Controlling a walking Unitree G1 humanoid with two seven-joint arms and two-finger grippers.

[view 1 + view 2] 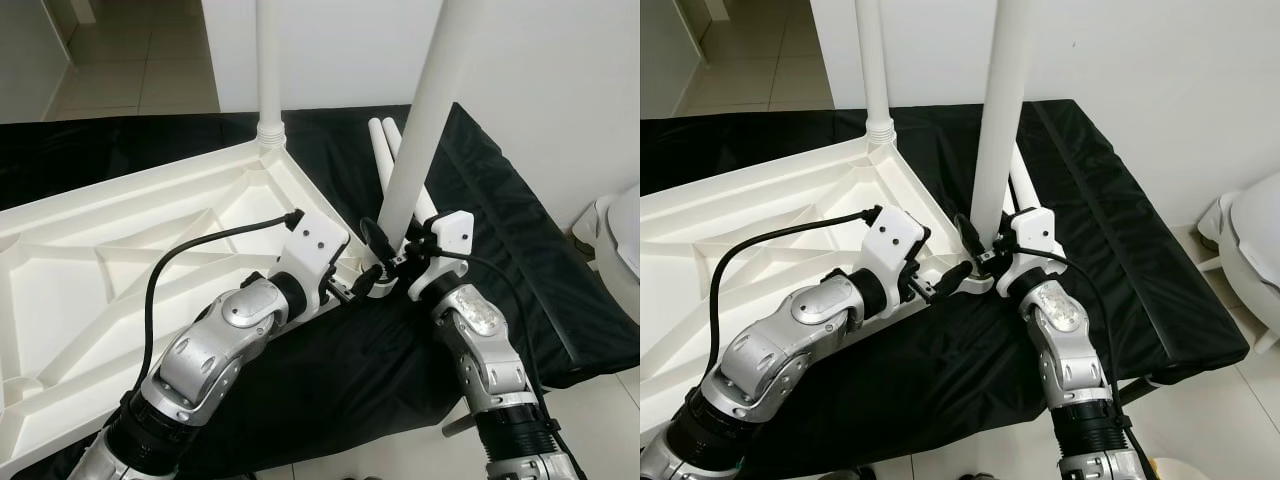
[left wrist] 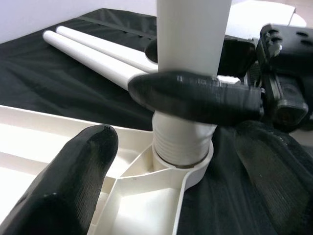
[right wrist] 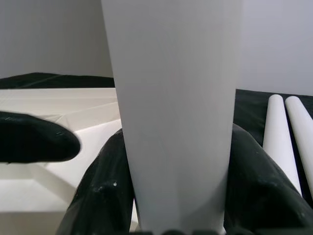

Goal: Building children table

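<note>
Right jaws clenched on the leg [image 3: 176, 112], upright in the near-right socket [image 2: 183, 164] — likely for screwing in. Left gripper [image 1: 345, 290] released beside the socket, seemingly steadying the upturned top [image 1: 90, 270]. Spare legs [image 1: 385, 145] on the black sheet [image 1: 500, 250] behind; another leg [image 1: 268, 60] standing at the far corner.

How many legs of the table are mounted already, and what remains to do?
Done: one leg stands upright in the far corner of the upturned tabletop. In hand: the right gripper clasps a second leg at the near corner socket; the left gripper is beside it. Left: two loose legs lie on the black cloth.
</note>
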